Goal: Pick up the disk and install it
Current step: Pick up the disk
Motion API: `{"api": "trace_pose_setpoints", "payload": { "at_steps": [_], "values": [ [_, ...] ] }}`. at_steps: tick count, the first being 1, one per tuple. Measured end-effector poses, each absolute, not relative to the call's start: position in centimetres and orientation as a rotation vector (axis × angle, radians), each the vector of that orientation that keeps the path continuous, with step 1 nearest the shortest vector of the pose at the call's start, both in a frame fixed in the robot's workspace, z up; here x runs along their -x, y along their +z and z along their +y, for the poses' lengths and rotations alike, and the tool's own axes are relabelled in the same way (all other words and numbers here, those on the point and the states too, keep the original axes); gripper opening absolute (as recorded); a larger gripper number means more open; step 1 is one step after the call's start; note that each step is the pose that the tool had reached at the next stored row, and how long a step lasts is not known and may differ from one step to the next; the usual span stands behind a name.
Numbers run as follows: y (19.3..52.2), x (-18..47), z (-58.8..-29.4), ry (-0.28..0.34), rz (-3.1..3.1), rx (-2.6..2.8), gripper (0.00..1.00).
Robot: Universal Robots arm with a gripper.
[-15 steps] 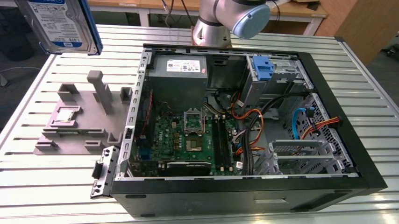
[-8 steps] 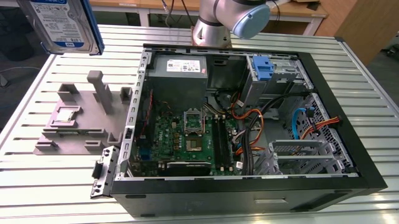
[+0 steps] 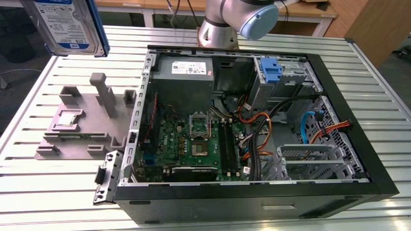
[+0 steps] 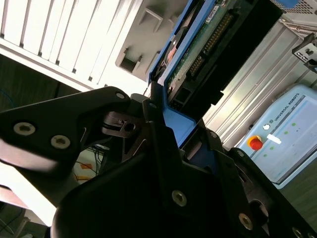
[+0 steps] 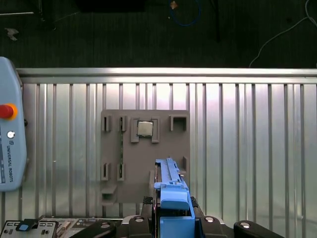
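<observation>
The disk (image 3: 67,24), silver with a white-and-blue label and a blue carrier, hangs in the air at the exterior view's upper left, above the table and the grey fixture. In the second wrist view its green circuit-board side (image 4: 213,44) faces the camera, and the black gripper (image 4: 163,129) is shut on the blue carrier's end. The first wrist view shows the disk (image 5: 171,186) edge-on, rising out of the gripper (image 5: 171,223), high over the fixture.
The open computer case (image 3: 378,159) lies on the slatted table, with a drive cage and blue tab (image 3: 273,72) at its back. A grey fixture (image 3: 83,120) holding a chip (image 5: 144,129) lies beside it. A pendant (image 5: 10,129) lies on the table.
</observation>
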State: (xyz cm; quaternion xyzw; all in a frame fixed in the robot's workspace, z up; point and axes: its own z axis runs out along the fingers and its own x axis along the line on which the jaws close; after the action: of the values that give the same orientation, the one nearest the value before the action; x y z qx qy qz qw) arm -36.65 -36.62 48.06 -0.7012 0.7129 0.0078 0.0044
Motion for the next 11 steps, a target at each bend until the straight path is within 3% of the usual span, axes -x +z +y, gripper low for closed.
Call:
{"api": "trace_pose_setpoints", "payload": {
  "at_steps": [11],
  "values": [
    [48.06,35.74,-36.61,0.024,2.233,2.197,0.37]
  ]
}}
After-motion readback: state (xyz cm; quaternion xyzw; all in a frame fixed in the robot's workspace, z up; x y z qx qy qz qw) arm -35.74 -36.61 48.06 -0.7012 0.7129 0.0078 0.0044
